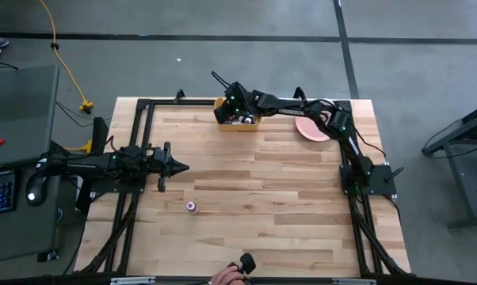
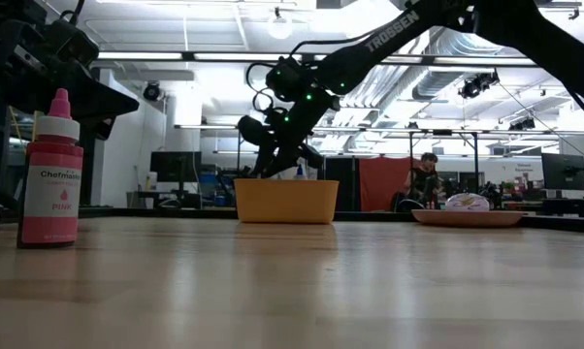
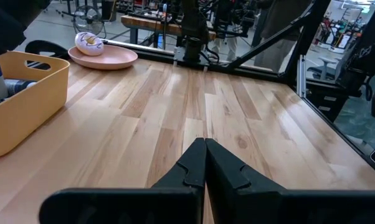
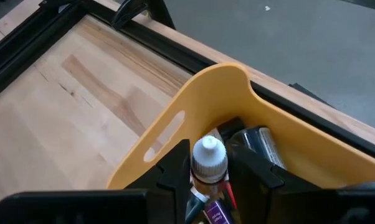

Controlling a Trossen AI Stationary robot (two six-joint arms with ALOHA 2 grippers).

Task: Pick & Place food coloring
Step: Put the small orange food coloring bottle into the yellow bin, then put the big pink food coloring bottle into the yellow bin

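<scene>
A: Where is the right gripper?
B: Down in the yellow bin at the table's far edge. Its fingers stand on either side of a white-capped bottle with a purple label; whether they pinch it or stand just clear, I cannot tell.

A: More bottles in there?
B: Yes, a dark one lies just beside it, against the bin wall.

A: The left gripper?
B: Pressed together, held over the table's left side, well apart from the bin.

A: Anything loose?
B: A pink bottle stands upright on the table, nearer the front. A pink plate with a white printed packet sits right of the bin.
</scene>
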